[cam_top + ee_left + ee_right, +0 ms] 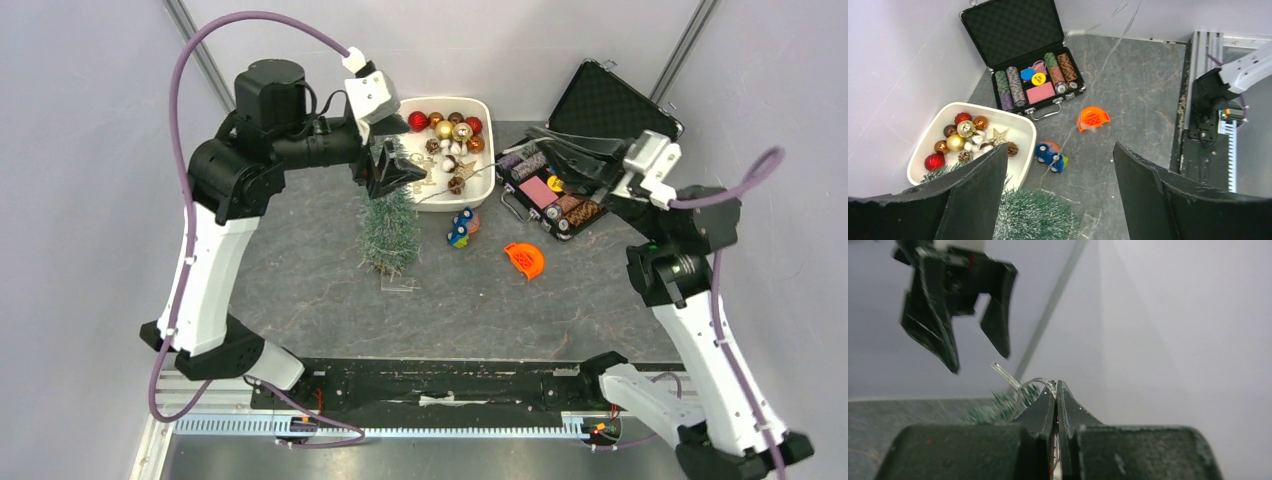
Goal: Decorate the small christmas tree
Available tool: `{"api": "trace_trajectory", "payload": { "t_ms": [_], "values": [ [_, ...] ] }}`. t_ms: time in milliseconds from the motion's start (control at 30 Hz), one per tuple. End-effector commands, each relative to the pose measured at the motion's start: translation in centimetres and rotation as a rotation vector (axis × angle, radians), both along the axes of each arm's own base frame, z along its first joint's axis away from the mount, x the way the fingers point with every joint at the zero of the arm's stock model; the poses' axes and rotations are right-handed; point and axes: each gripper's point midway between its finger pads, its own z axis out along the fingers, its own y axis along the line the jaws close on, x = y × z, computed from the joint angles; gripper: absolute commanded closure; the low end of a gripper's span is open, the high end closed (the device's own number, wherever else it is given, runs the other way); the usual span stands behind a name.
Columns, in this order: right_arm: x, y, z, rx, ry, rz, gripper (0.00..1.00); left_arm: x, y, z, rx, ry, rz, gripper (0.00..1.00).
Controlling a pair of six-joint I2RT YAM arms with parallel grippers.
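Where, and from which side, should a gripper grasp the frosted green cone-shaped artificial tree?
Grip the small christmas tree near its narrow top, from above: it stands on its clear base and tapers upward, so the tip should fit the open left gripper over it. Avoid the thin clear wire in the right gripper.

Readable text, labels, brands, numbers, signs: none legible in any view. Nearest candidate: yellow disc [1038, 78] lying among the stacked chips in the open black case [1013, 30], toward the far right corner of the surface [1138, 100]; it bears dark print, too small and blurred to make out
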Motion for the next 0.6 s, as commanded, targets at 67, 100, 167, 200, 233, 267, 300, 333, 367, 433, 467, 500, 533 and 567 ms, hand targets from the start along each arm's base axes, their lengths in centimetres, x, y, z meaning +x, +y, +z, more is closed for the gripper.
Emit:
{"api": "trace_trajectory", "payload": {
  "t_ms": [67, 100, 167, 200, 233, 267, 300, 333, 367, 433, 467, 500, 533, 567],
  "values": [
    [0.5, 8.8, 1.9, -0.142, 0.032, 0.039, 1.00, -2.8, 1.0, 1.1, -0.063, 0.087, 0.037, 0.17],
    [0.4, 10.5, 1.7, -0.183, 0.035, 0.028, 1.00, -2.8, 1.3, 1.1, -0.062, 0.084, 0.058, 0.17],
    [0.3, 13.6, 1.9, -0.247, 0.015, -0.008, 1.00, -2.7, 1.9, 0.7, -0.046, 0.072, 0.089, 0.16],
    [0.2, 14.5, 2.5, -0.252, 0.005, -0.019, 1.00, -2.7, 2.1, 0.4, -0.035, 0.065, 0.095, 0.16],
    [0.4, 15.4, 2.7, -0.260, -0.002, -0.028, 1.00, -2.9, 2.3, 0.2, -0.028, 0.058, 0.092, 0.16],
    [0.7, 16.0, 2.9, -0.265, -0.001, -0.034, 1.00, -3.3, 2.5, 0.0, -0.023, 0.053, 0.081, 0.16],
    [1.0, 16.8, 2.9, -0.273, -0.001, -0.039, 1.00, -3.7, 2.6, 0.0, -0.023, 0.046, 0.071, 0.16],
    [1.2, 17.4, 2.8, -0.285, -0.005, -0.044, 1.00, -4.3, 2.7, 0.0, -0.023, 0.042, 0.054, 0.16],
    [1.1, 17.9, 2.8, -0.292, -0.013, -0.048, 1.00, -4.7, 3.0, 0.1, -0.028, 0.032, 0.049, 0.16],
    [1.0, 18.9, 2.4, -0.310, -0.026, -0.050, 1.00, -5.0, 3.4, 0.3, -0.040, 0.011, 0.061, 0.19],
    [0.8, 19.2, 2.4, -0.310, -0.032, -0.046, 1.00, -4.9, 3.8, 0.4, -0.046, -0.005, 0.082, 0.27],
    [0.7, 19.4, 2.5, -0.308, -0.036, -0.043, 1.00, -4.7, 4.2, 0.6, -0.050, -0.021, 0.114, 0.38],
    [0.6, 19.5, 2.7, -0.304, -0.040, -0.048, 1.00, -4.3, 4.5, 0.5, -0.051, -0.030, 0.140, 0.48],
    [0.4, 19.7, 2.7, -0.306, -0.046, -0.047, 1.00, -4.1, 4.8, 0.5, -0.049, -0.037, 0.164, 0.60]
  ]
}}
